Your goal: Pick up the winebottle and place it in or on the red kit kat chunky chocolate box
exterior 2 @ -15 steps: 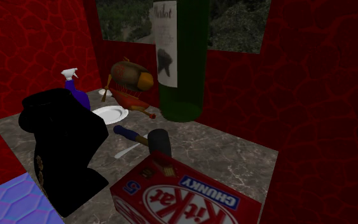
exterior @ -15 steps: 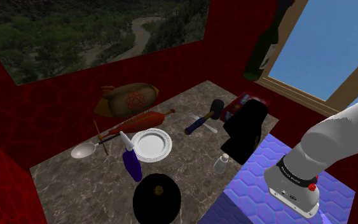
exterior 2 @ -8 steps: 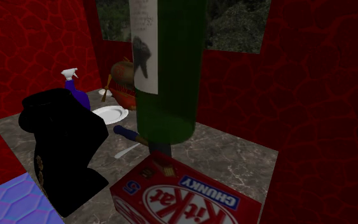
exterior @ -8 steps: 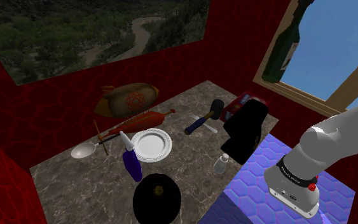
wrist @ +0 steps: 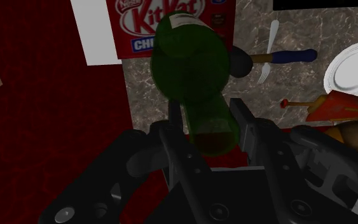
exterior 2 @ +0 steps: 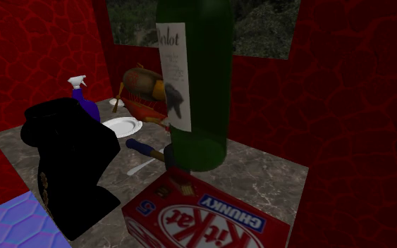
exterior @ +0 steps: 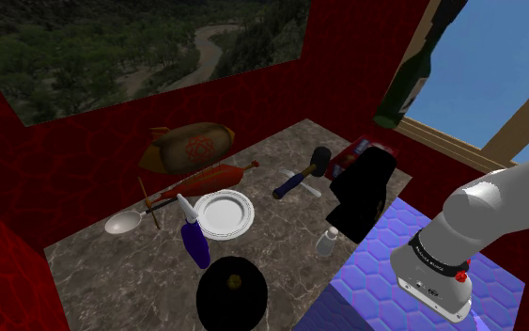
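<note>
Above the red Kit Kat box (exterior 2: 211,218), arm (exterior: 497,202) raised, tool (wrist: 208,122) clasping the green wine bottle (exterior 2: 197,84) by its neck

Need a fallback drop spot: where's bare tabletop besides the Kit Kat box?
Bare marble between Kit Kat box and red wall; another patch between white plate and black appliance. Crowded by the blimp, red plane and spoon.

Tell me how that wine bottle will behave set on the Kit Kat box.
The wine bottle is tall and narrow, so upright on the Kit Kat box it could tip. Laid down, its round body would probably roll. Held only by the neck in the jaws, it may swing.
</note>
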`<state>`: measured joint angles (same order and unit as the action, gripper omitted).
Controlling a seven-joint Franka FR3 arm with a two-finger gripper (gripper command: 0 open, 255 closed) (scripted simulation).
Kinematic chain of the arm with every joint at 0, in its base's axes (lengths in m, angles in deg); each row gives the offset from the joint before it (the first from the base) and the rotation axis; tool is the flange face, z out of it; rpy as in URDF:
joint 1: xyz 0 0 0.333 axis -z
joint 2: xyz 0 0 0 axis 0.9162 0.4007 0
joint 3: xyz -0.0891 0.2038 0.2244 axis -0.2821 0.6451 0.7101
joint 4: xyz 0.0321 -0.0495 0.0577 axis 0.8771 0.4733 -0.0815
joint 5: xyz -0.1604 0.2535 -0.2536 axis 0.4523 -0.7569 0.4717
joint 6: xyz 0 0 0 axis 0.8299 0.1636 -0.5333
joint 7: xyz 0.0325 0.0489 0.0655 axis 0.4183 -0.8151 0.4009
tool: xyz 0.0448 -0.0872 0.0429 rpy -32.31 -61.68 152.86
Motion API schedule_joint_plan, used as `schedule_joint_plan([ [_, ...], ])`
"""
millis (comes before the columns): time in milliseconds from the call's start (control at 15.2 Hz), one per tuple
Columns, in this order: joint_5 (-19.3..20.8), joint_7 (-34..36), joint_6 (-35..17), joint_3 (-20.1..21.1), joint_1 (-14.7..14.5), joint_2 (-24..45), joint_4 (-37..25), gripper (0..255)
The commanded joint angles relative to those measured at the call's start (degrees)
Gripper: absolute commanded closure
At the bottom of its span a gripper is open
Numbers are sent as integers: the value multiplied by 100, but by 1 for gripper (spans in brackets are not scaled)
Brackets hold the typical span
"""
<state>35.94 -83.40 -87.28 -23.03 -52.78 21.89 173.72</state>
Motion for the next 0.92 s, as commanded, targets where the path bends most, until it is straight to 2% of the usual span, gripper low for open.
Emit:
schedule_joint_plan([
  [0,21,9,-172,4,11,-90,255,255],
  [858,117,55,-1158,-8,70,-460,1604,255],
])
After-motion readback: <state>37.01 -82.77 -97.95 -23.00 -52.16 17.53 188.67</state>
